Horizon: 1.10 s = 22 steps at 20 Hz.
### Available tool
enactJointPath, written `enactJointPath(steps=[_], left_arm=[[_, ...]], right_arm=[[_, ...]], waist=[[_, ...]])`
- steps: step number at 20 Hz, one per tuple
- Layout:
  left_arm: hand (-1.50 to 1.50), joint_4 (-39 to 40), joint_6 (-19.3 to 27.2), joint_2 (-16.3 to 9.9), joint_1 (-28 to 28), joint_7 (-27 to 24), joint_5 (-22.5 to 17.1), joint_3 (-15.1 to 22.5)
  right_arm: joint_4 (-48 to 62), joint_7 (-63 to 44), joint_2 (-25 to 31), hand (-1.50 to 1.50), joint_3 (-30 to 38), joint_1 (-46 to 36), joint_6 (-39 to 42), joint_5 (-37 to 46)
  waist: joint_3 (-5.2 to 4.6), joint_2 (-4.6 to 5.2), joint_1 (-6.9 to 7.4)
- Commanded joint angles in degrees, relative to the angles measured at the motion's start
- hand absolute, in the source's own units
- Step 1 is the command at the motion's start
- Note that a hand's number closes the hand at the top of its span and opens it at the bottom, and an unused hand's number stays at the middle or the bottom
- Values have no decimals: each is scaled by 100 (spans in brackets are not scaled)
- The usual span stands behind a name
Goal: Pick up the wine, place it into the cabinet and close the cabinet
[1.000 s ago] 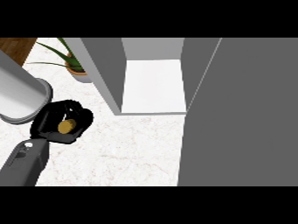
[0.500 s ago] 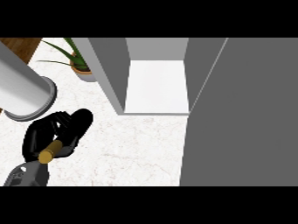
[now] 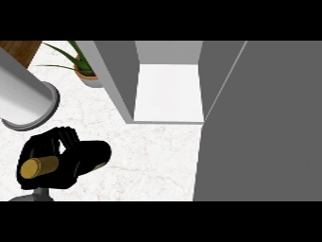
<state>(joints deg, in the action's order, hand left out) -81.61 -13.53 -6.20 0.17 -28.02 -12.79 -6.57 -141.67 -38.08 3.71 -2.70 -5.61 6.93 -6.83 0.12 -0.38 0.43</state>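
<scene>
One hand [image 3: 62, 158], seemingly the left, fingers curled round the wine bottle [image 3: 39, 168]. Step: carrying. Next: lift into open cabinet [image 3: 169, 92], upright, clear of door [image 3: 275, 123].

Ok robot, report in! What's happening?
Left hand curled round dark wine bottle with gold cap. Right hand out of view. Grey cabinet open, white shelf bare. Nothing between.

No readable text or labels.
</scene>
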Motion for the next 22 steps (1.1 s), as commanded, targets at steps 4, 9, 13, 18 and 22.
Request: enactJointPath(steps=[4,9,13,18,22], left_arm=[[150,-2126,663,380,427,1696,116,763],[150,-2784,1210,608,120,2576,534,1358],[150,-3190,1439,615,-167,3272,338,1605],[150,-2859,2613,618,-391,2840,407,2818],[150,-2660,3248,619,-1256,3447,510,2991]], right_arm=[[-624,51,-19,-150,57,537,140,-508],[-119,-31,-96,-150,52,-71,-42,-351],[-505,-40,-168,-150,-191,309,-4,-131],[-552,-289,-153,-150,-189,45,-105,-131],[-458,-361,-47,-150,74,-126,-65,-453]], waist=[[-1,10,-42],[-7,26,-35],[-7,19,-61],[-11,22,-78],[-11,29,-87]])
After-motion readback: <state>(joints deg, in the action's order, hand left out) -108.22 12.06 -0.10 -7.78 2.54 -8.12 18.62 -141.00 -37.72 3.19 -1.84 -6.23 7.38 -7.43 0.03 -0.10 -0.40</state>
